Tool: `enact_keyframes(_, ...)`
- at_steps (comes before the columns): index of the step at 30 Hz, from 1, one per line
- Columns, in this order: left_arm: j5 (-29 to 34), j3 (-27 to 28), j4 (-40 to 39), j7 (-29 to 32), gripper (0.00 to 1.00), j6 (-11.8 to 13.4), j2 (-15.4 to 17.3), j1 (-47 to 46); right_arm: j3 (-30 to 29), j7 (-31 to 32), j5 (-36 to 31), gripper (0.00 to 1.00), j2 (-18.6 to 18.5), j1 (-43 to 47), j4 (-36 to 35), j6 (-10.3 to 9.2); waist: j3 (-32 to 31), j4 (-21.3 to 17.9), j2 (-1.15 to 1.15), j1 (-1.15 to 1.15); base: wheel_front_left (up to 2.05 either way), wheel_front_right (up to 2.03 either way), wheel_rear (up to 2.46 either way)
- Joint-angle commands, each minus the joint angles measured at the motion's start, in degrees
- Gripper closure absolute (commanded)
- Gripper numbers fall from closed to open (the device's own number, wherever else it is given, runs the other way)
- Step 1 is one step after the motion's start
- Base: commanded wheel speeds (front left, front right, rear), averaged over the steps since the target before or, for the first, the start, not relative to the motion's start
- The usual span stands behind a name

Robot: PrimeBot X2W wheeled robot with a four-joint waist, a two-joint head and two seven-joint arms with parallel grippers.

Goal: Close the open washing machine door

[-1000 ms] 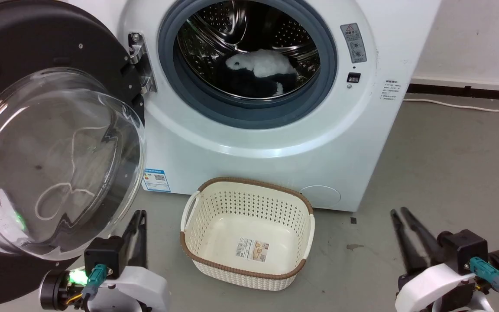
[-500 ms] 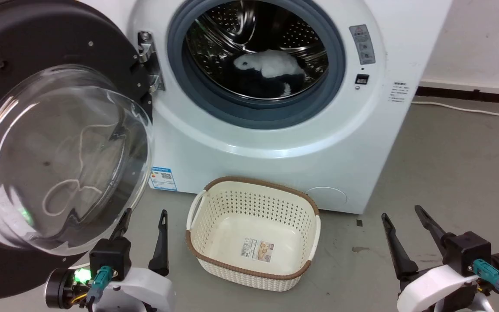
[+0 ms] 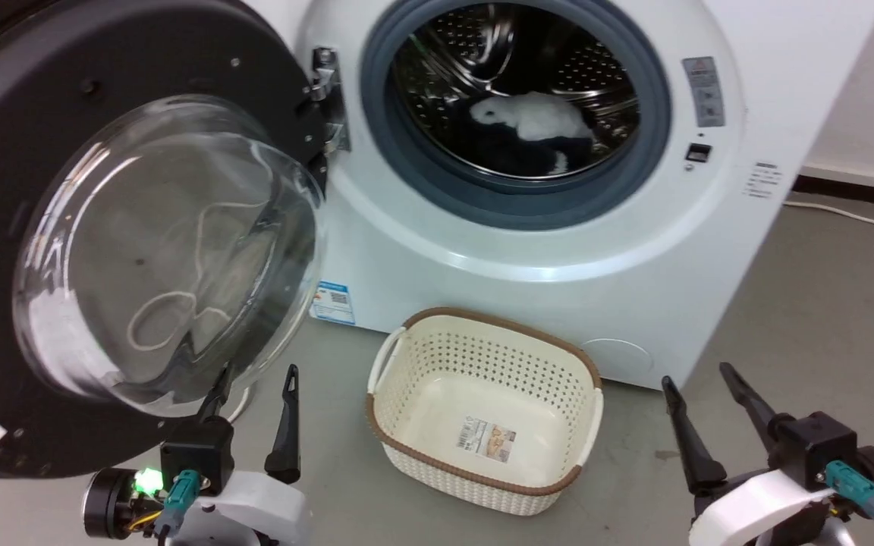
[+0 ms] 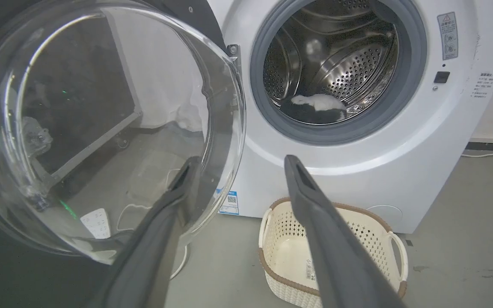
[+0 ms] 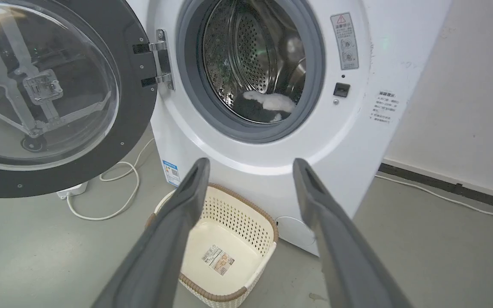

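On my far left the one washing machine door [image 3: 133, 243] stands swung wide open, its clear glass bowl bulging toward me. It hangs from a single metal hinge [image 3: 327, 98] on the left side of the one washing machine [image 3: 528, 258]. My left claw [image 3: 259, 371] sits low beneath the bowl, its two fingers spread apart and holding nothing. The left finger lies against the glass edge in my wrist view, though I cannot tell if it touches. One blue label [image 3: 333, 302] sits low on the washer's front. Inside the steel drum [image 3: 513, 68] lies one heap of white and dark laundry [image 3: 539, 121]. One cream basket [image 3: 475, 356] stands on the floor before the washer. My right claw [image 3: 696, 374] hovers at the right, two fingers apart, empty.
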Motion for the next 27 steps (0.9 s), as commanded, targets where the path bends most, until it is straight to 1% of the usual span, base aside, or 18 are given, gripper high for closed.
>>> enact_keyframes(1,-0.39,-0.04,-0.15,-0.64,0.0,0.24,0.26,0.47,0.4,-0.68,0.22,0.0,0.07,0.51,0.39,0.01,0.24,0.83,0.0,0.0,0.0,0.0,0.0)
enact_keyframes(4,-0.56,0.08,-1.12,-1.47,0.0,1.06,0.17,1.24,2.44,-1.51,0.09,0.0,0.06,-0.82,1.58,0.01,0.86,2.88,0.0,0.0,0.0,0.0,0.0)
enact_keyframes(11,-0.67,0.03,-2.06,-2.31,0.0,1.77,0.07,2.04,4.45,-2.35,0.67,0.0,-0.42,-2.08,3.01,0.02,1.17,4.72,0.0,0.0,-0.05,-0.05,-0.05)
enact_keyframes(12,-0.62,-0.29,-2.32,-2.91,0.0,2.05,0.03,2.36,5.38,-2.95,1.29,0.0,-0.69,-2.45,3.62,0.02,1.18,5.9,0.0,0.0,-0.08,-0.08,-0.08)
enact_keyframes(14,-0.56,-0.67,-2.64,-3.39,0.0,2.42,0.0,2.42,6.24,-3.43,1.8,0.0,-1.03,-2.54,4.07,0.02,1.19,6.86,0.0,0.0,-0.08,-0.08,-0.08)
enact_keyframes(27,-0.77,-1.33,-3.49,-5.19,0.0,3.45,-0.06,3.31,8.41,-5.22,3.36,0.0,-1.75,-2.73,5.62,0.03,1.27,10.5,0.0,0.0,-0.01,-0.01,-0.01)
